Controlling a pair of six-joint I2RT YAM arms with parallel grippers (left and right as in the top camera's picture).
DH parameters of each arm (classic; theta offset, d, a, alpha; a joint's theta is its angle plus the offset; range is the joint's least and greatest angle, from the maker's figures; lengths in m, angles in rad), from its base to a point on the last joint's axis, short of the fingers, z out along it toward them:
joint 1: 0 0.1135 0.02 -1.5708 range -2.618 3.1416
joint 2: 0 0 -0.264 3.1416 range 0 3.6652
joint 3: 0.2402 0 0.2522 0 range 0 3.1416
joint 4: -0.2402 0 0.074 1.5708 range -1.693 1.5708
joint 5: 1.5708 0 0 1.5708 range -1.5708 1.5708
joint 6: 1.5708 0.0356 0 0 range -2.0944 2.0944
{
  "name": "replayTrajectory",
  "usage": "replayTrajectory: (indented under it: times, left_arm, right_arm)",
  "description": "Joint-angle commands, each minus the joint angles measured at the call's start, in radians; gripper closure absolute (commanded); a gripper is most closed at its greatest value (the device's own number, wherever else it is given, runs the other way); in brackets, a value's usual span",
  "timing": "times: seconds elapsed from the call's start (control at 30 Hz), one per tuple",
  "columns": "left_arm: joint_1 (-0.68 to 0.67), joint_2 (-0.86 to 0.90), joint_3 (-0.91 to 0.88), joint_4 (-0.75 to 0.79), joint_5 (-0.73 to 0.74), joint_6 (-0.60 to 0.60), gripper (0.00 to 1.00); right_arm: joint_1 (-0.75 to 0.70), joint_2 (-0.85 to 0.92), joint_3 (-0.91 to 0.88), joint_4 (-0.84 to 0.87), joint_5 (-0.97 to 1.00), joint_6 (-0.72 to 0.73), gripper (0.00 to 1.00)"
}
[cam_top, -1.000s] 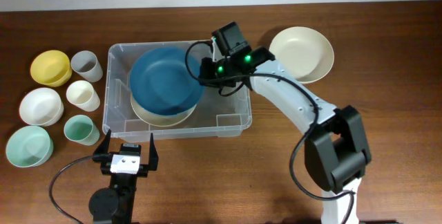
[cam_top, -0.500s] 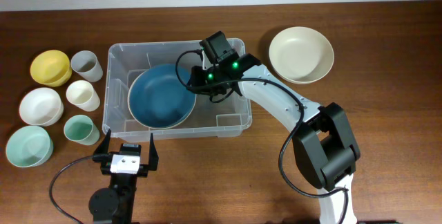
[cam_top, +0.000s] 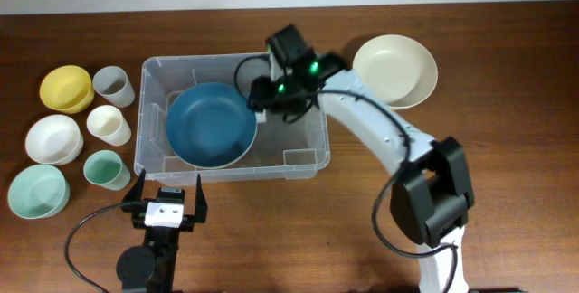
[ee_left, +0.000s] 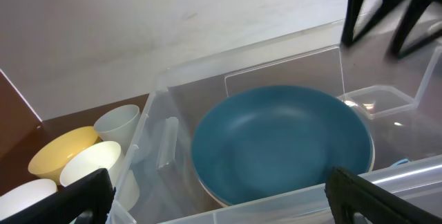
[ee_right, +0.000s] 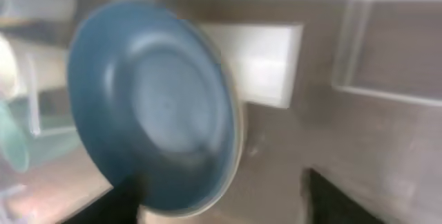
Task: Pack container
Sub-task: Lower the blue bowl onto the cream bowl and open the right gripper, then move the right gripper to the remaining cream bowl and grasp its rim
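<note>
Clear rectangular container, round blue plate

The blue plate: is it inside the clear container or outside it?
Inside. The blue plate lies flat within the walls of the container, nested on a cream plate whose rim shows under it.

The clear rectangular container stands upright and lidless (white label on its floor), long sides running left-right.

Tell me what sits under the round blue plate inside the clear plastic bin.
A cream plate lies under the round blue plate; only its edge shows. The rest of it, and the clear plastic bin floor beneath, is covered.
</note>
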Motion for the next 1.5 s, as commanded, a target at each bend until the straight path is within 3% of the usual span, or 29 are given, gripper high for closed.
replayTrajectory:
  times: [0.0,0.17,0.33,0.5,0.83,1.1,1.3,1.47]
  left_arm:
    - [0.004,-0.008,-0.002,-0.008,-0.007,-0.006,0.0]
    - [0.004,-0.007,-0.002,-0.008,-0.008,-0.006,0.0]
    - [0.004,-0.007,-0.002,-0.008,-0.008,-0.006,0.0]
    - [0.004,-0.007,-0.002,-0.008,-0.007,-0.006,0.0]
    - [0.004,-0.005,-0.002,-0.008,-0.008,-0.006,0.0]
    - [0.004,-0.005,-0.002,-0.008,-0.008,-0.006,0.0]
    - [0.004,-0.005,-0.002,-0.008,-0.008,-0.006,0.0]
    - [0.004,-0.005,-0.002,-0.008,-0.008,-0.006,0.0]
  right_arm:
    - [-0.082,-0.103,0.245,-0.146,0.283,-0.048,0.05]
    - [-0.282,-0.109,0.566,-0.416,0.469,-0.013,0.01]
    - [-0.523,-0.099,0.595,-0.547,0.452,0.061,0.01]
    - [-0.664,-0.029,0.386,-0.552,0.243,0.061,0.01]
    - [-0.671,0.009,-0.068,-0.213,0.151,0.062,0.01]
    - [-0.667,0.009,-0.252,-0.015,0.088,0.061,0.0]
    - [-0.667,0.009,-0.331,0.093,0.05,0.061,0.11]
    - [-0.667,0.009,-0.333,0.097,0.051,0.062,0.48]
